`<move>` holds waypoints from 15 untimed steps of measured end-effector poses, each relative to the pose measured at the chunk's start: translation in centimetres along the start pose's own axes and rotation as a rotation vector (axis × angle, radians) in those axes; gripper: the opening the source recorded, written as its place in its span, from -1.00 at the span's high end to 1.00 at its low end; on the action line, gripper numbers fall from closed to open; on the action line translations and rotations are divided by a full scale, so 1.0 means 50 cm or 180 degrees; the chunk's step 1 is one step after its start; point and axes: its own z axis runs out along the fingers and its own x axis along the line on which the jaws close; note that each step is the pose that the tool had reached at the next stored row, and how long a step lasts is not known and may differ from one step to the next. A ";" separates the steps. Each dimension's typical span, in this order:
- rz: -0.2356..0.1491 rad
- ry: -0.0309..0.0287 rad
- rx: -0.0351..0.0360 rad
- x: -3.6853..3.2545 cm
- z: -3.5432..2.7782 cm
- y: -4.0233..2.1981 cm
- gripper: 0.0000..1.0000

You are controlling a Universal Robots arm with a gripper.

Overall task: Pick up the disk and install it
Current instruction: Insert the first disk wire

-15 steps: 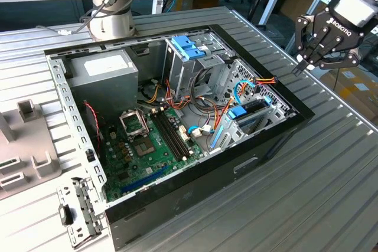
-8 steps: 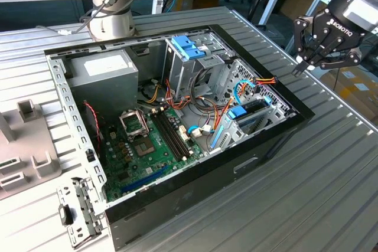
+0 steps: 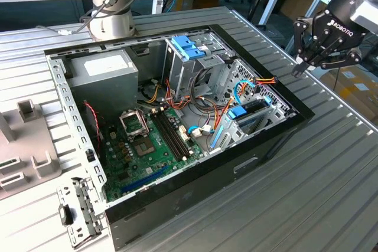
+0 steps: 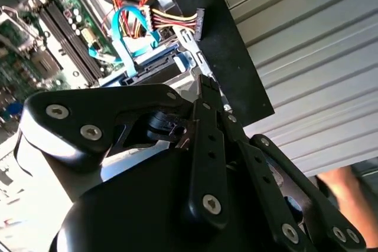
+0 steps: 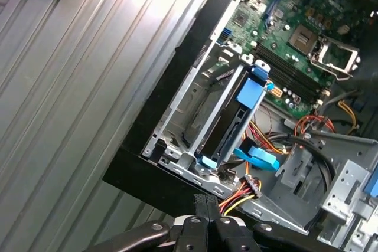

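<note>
exterior view: gripper (image 3: 326,57) hung above the desk (image 3: 331,169) just off the open computer case (image 3: 195,187) toward the exterior view's right, fingers closed on nothing, tips drawn together. disk (image 3: 251,112) already seated in the drive bay at the case's right corner, on edge, blue rail along its top, well apart from the gripper. first wrist view: disk (image 5: 231,123) set in the metal cage beside the motherboard (image 5: 295,33), blue cable (image 5: 260,159) and coloured power wires (image 5: 239,196) lying loose at its end.
</note>
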 end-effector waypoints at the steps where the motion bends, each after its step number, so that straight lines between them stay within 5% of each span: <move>1: -0.0048 0.0000 -0.0006 0.000 0.000 0.000 0.79; 15: -0.0776 -0.0004 -0.0099 0.000 0.000 0.000 0.79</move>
